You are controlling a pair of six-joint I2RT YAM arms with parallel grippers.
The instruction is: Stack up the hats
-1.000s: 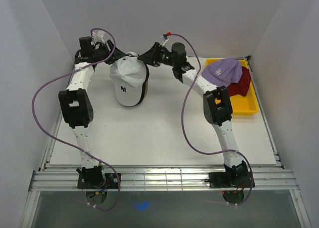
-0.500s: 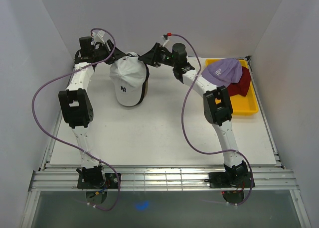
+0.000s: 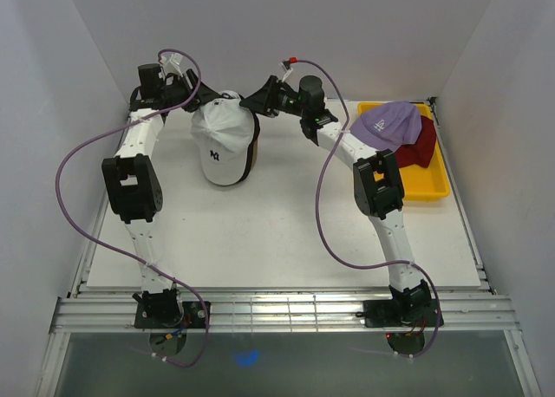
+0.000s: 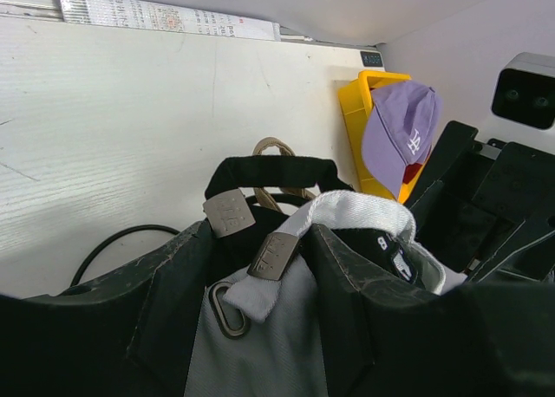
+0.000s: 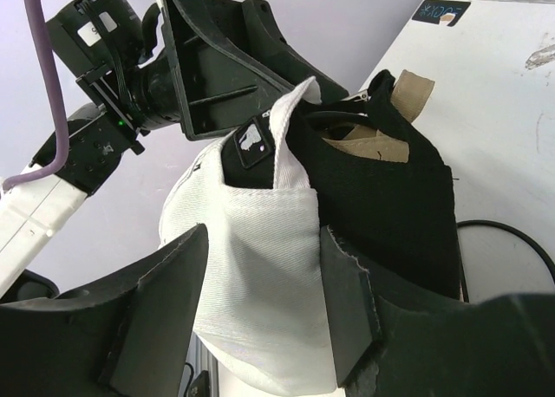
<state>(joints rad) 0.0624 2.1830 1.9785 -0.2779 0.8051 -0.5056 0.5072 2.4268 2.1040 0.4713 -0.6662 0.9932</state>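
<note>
A white hat [image 3: 223, 141] with a dark logo lies over a black hat [image 3: 252, 154] at the back of the table. A tan hat [image 5: 408, 90] shows under the black one. My left gripper [image 3: 201, 104] is at the white hat's rear left. In the left wrist view its jaws [image 4: 257, 245] stand part open around white fabric and the strap buckle. From the rear right, my right gripper [image 3: 248, 104] has its fingers either side of a fold of the same white hat [image 5: 260, 267]. A lavender hat [image 3: 390, 124] rests on a dark red hat [image 3: 421, 146].
A yellow tray [image 3: 431, 189] at the back right holds the lavender and dark red hats. White walls close in the table on the left, back and right. Purple cables loop off both arms. A black cable [image 4: 113, 241] lies on the table behind the pile.
The right gripper's fingers have drawn a little closer on the white hat's fabric, and its wrist has edged slightly left. The left arm and the hats have not moved.
</note>
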